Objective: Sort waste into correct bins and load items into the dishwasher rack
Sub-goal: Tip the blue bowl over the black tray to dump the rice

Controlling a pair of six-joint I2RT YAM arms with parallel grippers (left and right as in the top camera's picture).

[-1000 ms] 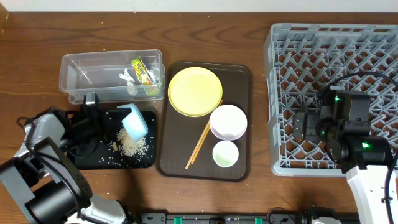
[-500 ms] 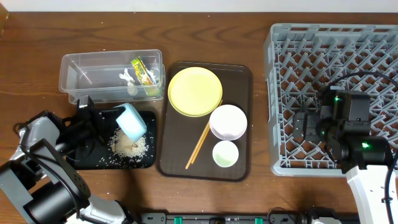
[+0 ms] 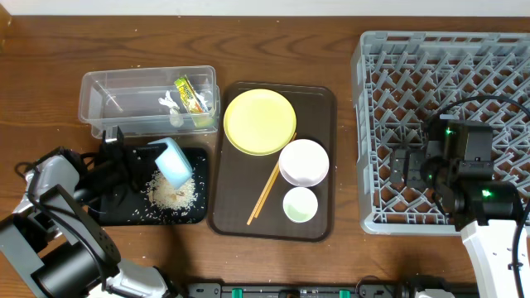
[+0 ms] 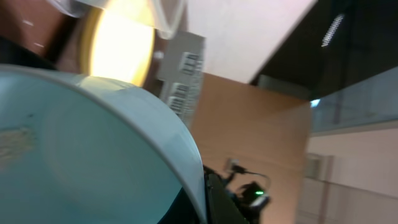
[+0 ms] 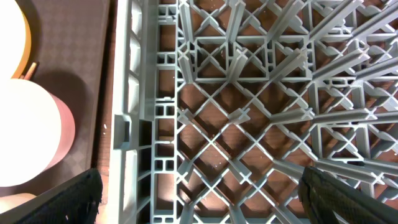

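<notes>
Light blue bowl (image 3: 174, 161) pinched, tilted, in left claw (image 3: 147, 154) over black tray (image 3: 195, 213); if swung wide, risks scattering rice (image 3: 175, 193) onto surface (image 3: 50, 66).

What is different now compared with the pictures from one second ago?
The left arm drew the tilted blue bowl slightly left over the black tray, and more rice lies spread there. The right arm, yellow plate and white bowl stayed put.

Fig. counts: yellow plate (image 3: 260, 122) ×1 | light blue bowl (image 3: 174, 161) ×1 | white bowl (image 3: 304, 161) ×1 | cup (image 3: 300, 204) ×1 | chopsticks (image 3: 267, 192) ×2 | clear tub (image 3: 91, 101) ×1 | black tray (image 3: 197, 213) ×1 | brown tray (image 3: 236, 192) ×1 | rack (image 3: 373, 124) ×1 | wrapper (image 3: 191, 93) ×1
</notes>
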